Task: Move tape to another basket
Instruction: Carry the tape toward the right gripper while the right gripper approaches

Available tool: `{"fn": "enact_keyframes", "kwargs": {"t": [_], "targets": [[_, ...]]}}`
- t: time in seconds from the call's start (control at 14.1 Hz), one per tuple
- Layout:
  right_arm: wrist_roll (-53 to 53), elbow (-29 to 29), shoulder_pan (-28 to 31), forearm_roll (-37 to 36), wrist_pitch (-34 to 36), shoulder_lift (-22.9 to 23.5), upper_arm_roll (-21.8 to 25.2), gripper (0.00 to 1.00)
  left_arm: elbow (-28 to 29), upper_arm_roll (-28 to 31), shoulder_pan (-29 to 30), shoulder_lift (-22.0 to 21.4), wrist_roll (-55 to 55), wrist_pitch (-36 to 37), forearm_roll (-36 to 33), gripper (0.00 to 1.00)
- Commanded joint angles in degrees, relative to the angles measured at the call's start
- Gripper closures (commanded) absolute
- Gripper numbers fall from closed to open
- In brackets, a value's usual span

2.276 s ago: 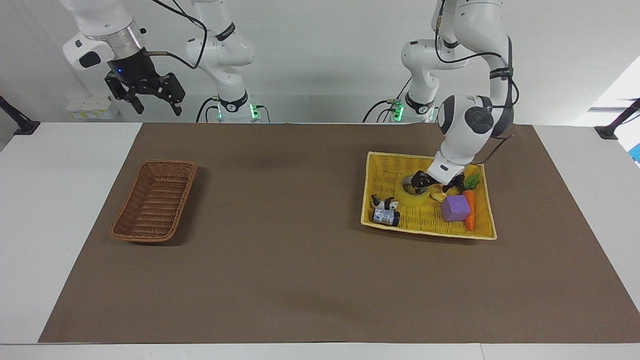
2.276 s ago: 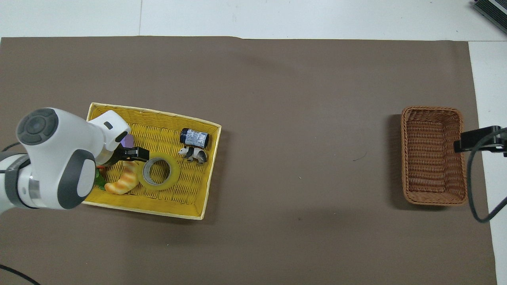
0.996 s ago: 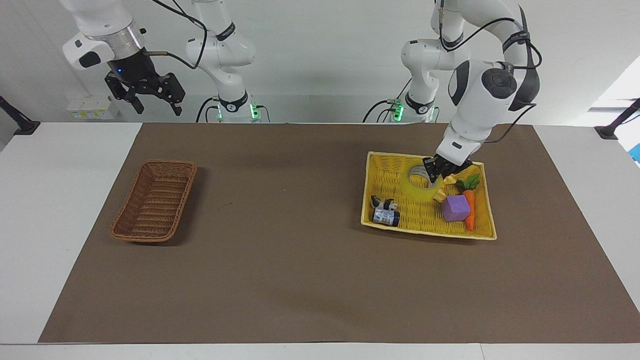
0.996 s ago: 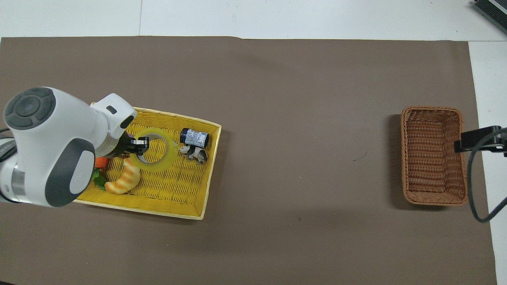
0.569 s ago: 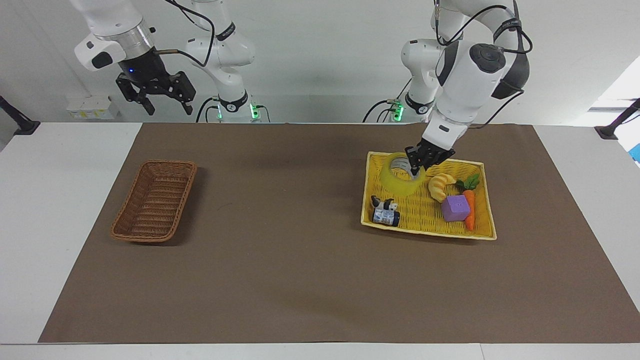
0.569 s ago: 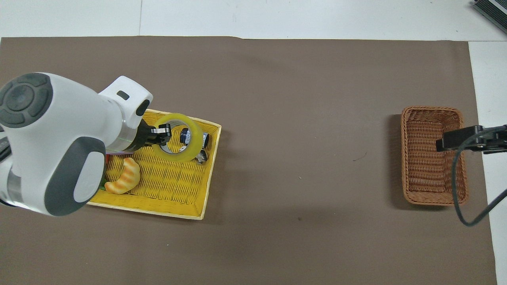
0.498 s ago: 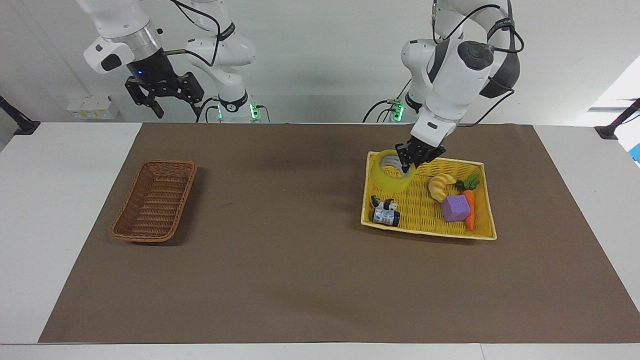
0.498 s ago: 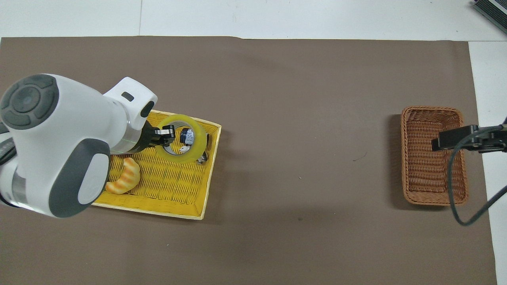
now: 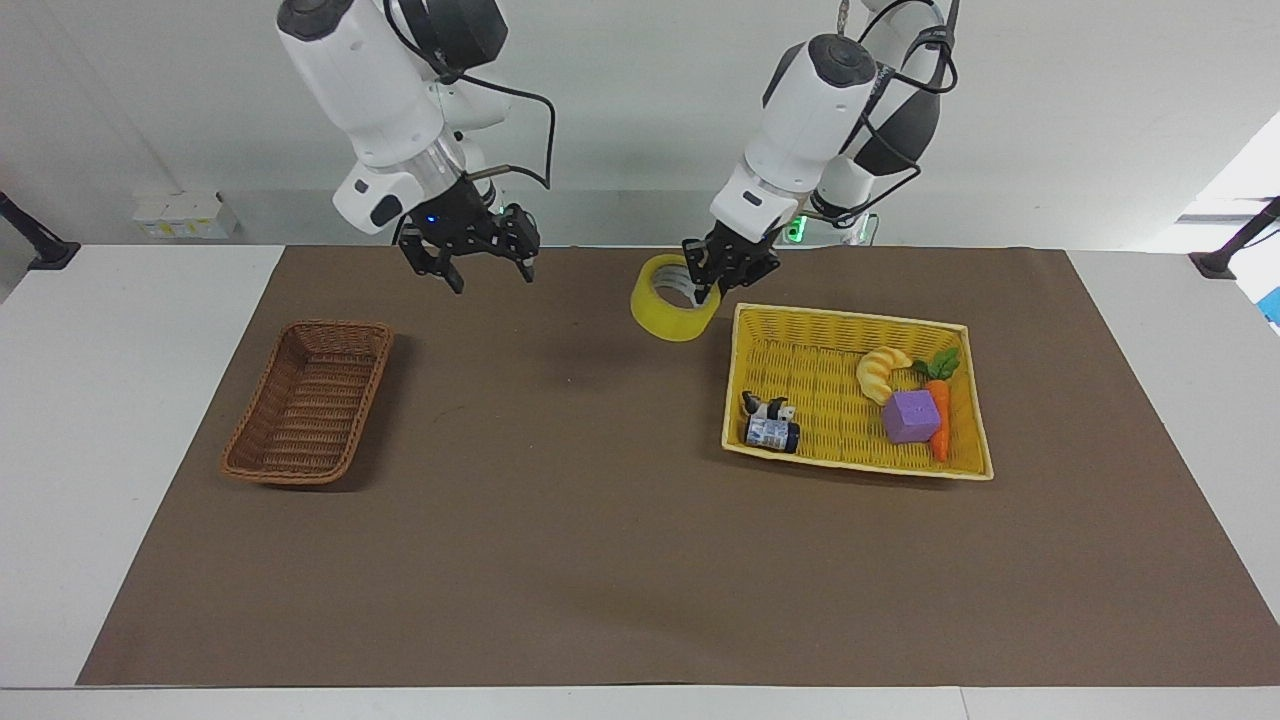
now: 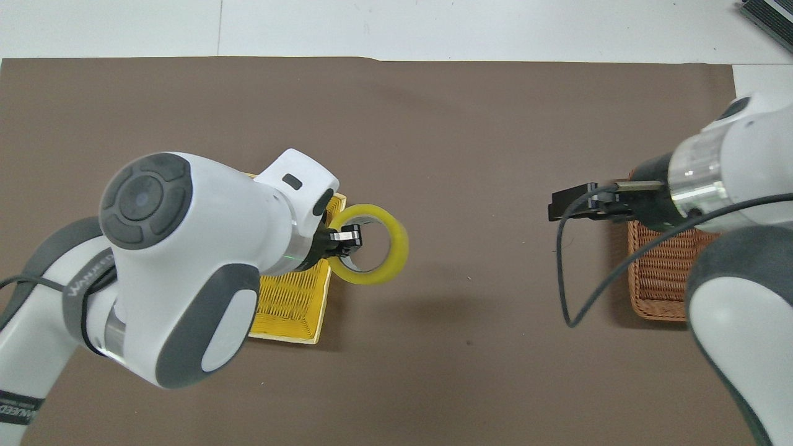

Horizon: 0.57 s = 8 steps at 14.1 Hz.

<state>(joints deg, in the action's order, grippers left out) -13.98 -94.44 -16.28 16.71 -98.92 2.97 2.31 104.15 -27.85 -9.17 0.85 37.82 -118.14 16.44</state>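
Tape has left the yellow basket and now hangs over the brown mat beside it, pinched through its rim by the left end effector; it's a glossy, translucent yellow ring. The right end effector, fingers spread, has swung in over the desk near the wicker basket.

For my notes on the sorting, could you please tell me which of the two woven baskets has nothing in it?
The small dark brown wicker basket at the right arm's end holds nothing; the larger bright yellow woven basket contains several toys.
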Motion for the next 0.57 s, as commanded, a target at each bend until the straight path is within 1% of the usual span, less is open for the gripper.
{"fn": "enact_keyframes", "kwargs": {"t": [0.0,0.14,0.21,0.5], "targets": [[0.43,-1.44,0.1,7.43,-1.27,-0.68,0.06,0.0,-1.41,0.26,-2.25,1.08,2.0,-4.55,4.12,1.0],[5.17,-3.9,0.98,13.76,-1.8,-1.21,0.15,0.0,-1.32,0.26,-4.1,1.96,1.47,-4.91,4.21,1.0],[6.58,-4.78,1.25,15.09,-1.8,-1.22,0.15,0.0,-1.32,0.26,-4.36,1.96,1.47,-5.17,4.48,1.0],[9.41,-6.54,1.34,17.65,-1.28,-1.83,0.15,0.0,-1.49,0.26,-5.68,2.14,2.08,-10.96,6.14,1.0]]}}
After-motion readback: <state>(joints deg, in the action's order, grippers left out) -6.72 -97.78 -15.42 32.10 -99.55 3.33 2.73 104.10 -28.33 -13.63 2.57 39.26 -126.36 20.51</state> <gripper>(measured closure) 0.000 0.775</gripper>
